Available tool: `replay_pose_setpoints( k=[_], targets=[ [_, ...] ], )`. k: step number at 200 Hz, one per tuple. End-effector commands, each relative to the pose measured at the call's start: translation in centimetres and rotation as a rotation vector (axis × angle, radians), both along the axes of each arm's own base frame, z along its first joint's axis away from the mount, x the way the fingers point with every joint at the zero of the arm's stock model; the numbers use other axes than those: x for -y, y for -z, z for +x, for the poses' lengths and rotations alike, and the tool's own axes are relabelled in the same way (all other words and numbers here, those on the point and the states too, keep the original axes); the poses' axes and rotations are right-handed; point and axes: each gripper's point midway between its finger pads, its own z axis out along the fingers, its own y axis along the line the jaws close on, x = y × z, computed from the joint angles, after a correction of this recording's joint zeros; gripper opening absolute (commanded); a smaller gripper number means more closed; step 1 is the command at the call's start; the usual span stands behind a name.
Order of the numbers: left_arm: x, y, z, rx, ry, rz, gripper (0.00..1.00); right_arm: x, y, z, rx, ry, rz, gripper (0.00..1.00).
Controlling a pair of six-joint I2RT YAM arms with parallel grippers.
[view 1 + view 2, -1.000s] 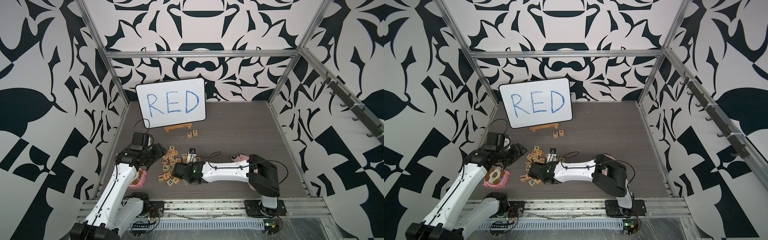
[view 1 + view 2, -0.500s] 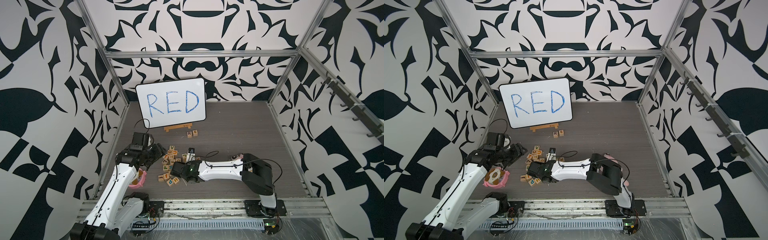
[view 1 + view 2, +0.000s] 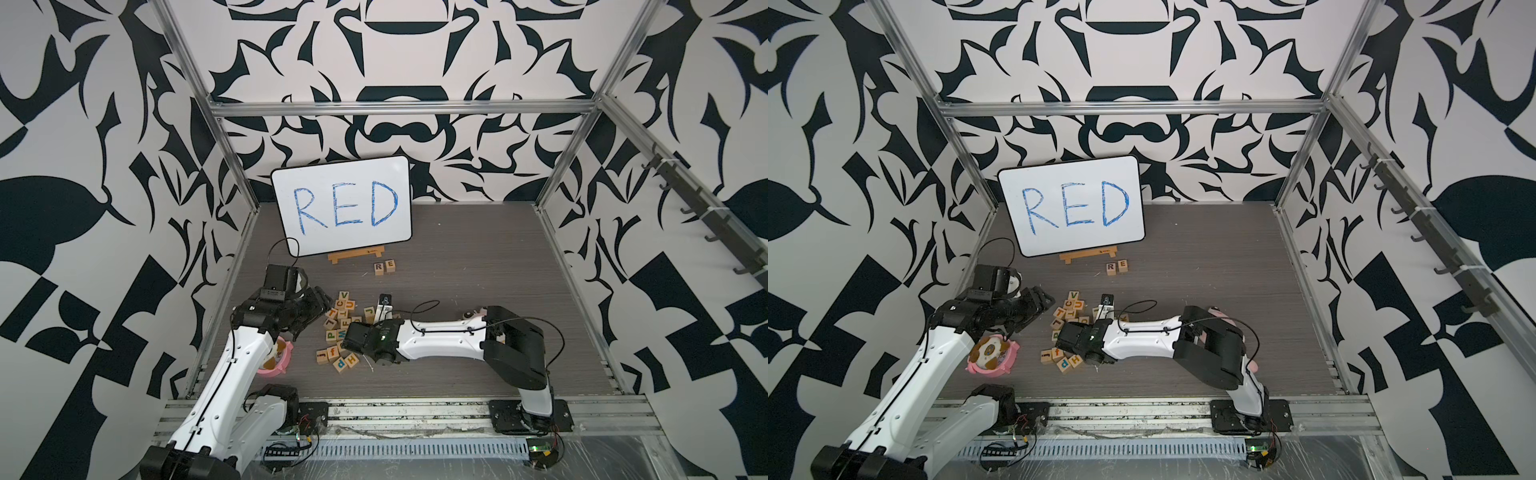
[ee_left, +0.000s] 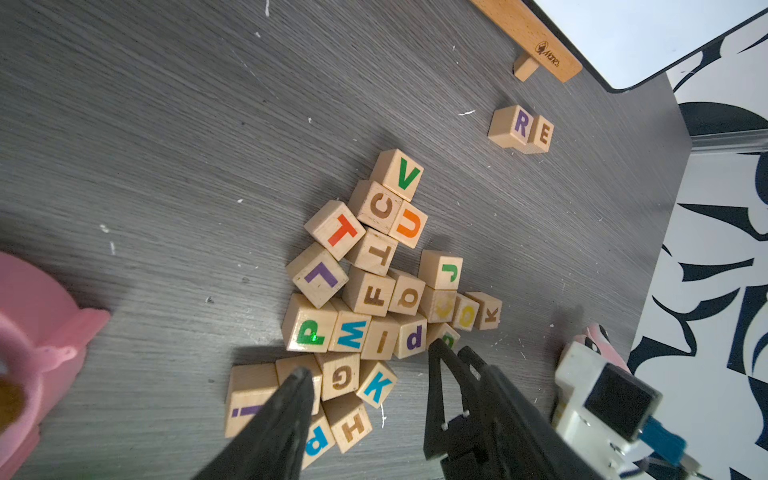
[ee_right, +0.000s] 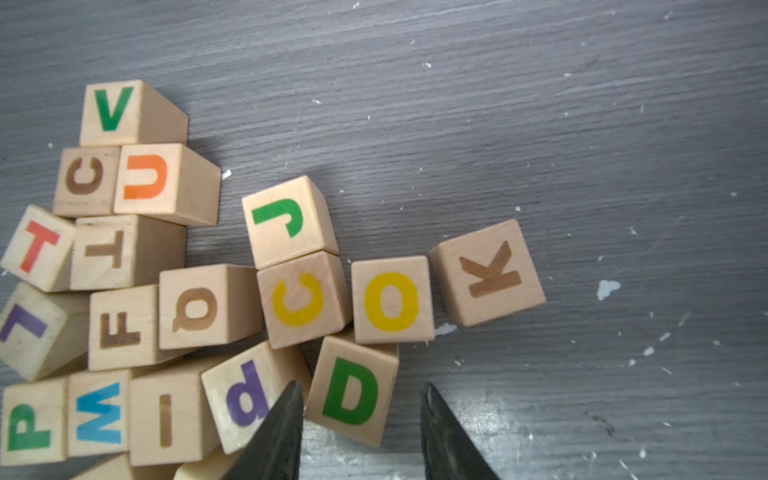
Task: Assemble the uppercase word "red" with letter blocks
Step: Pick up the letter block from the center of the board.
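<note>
The right gripper (image 5: 361,387) stood with jaws apart astride the D block (image 5: 352,390). One jaw was just beside its flank and the other a little clear, with nothing clamped yet. The block lay on the 3 o'clock side of the pile (image 3: 332,332), touching the O block (image 5: 390,300), hidden in both top views. A cube, it had no long axis, but its faces sat slightly askew to the jaws, so a squeeze would likely twist it. The left gripper (image 4: 368,360), jaws parted and empty, hovered at the pile's 9 o'clock edge, farther off. R block (image 3: 378,268) and E block (image 3: 390,265) touched at 1 o'clock; D belonged at E's 3 o'clock. The wood was smooth and pale with crisp edges, and the table (image 3: 478,257) grey and grained.
</note>
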Motion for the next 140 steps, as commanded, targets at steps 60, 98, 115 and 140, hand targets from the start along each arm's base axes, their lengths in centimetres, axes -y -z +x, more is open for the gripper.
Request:
replay_pose_setpoints(
  k=[60, 98, 115, 140],
  targets=[
    [0.1, 0.2, -0.2, -0.011, 0.012, 0.001, 0.68, -0.6, -1.9, 1.1, 0.037, 0.003, 0.032, 0.46],
    [0.1, 0.1, -0.3, -0.009, 0.011, 0.001, 0.68, -0.3, -1.5, 1.4, 0.032, 0.011, 0.023, 0.45],
    [0.1, 0.1, -0.3, -0.007, 0.011, 0.001, 0.68, -0.4, -1.2, 1.4, 0.024, 0.01, 0.022, 0.44],
    [0.1, 0.1, -0.3, -0.006, 0.012, 0.0, 0.68, -0.5, -0.8, 1.4, 0.017, 0.011, 0.021, 0.44]
  ],
)
